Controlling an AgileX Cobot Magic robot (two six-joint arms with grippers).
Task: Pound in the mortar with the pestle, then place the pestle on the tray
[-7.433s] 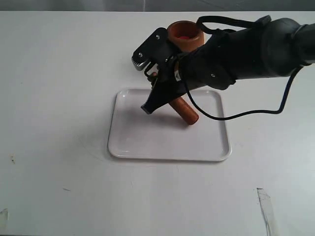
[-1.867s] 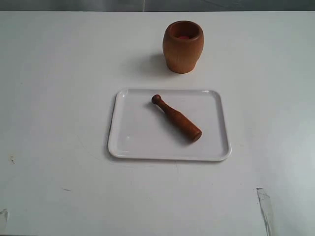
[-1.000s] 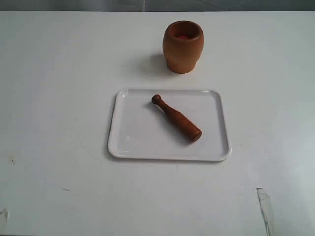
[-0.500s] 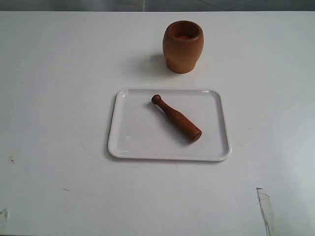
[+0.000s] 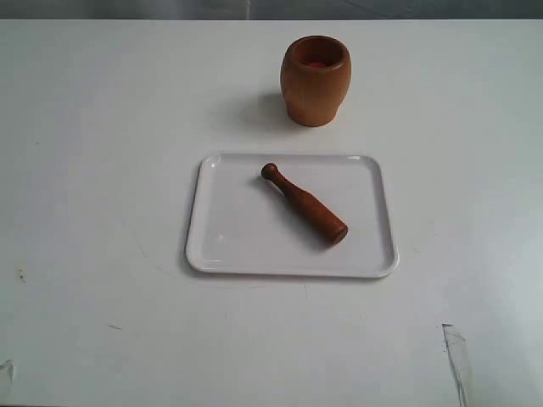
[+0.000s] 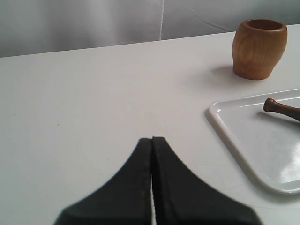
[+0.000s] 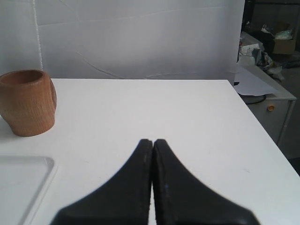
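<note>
The dark reddish-brown pestle [image 5: 304, 203] lies diagonally on the white tray [image 5: 229, 246], knob end toward the mortar. The brown barrel-shaped mortar [image 5: 316, 80] stands upright behind the tray, its inside reddish. Neither arm shows in the exterior view. In the left wrist view my left gripper [image 6: 152, 138] is shut and empty over bare table, with the tray [image 6: 234, 136], the pestle's knob [image 6: 270, 104] and the mortar [image 6: 259, 48] off to one side. My right gripper [image 7: 153, 140] is also shut and empty, with the mortar [image 7: 27, 102] and a tray corner [image 7: 42, 164] in its view.
The white table [image 5: 102, 170] surrounds the tray. A scuff mark [image 5: 456, 352] sits near the front right edge. In the right wrist view the table's edge [image 7: 255, 117] drops off to a cluttered room beyond. A grey backdrop stands behind the table.
In the oldest frame the right arm stood over the tray holding the pestle tilted on it. The arm has since left the exterior view; over the last two seconds nothing moved.
</note>
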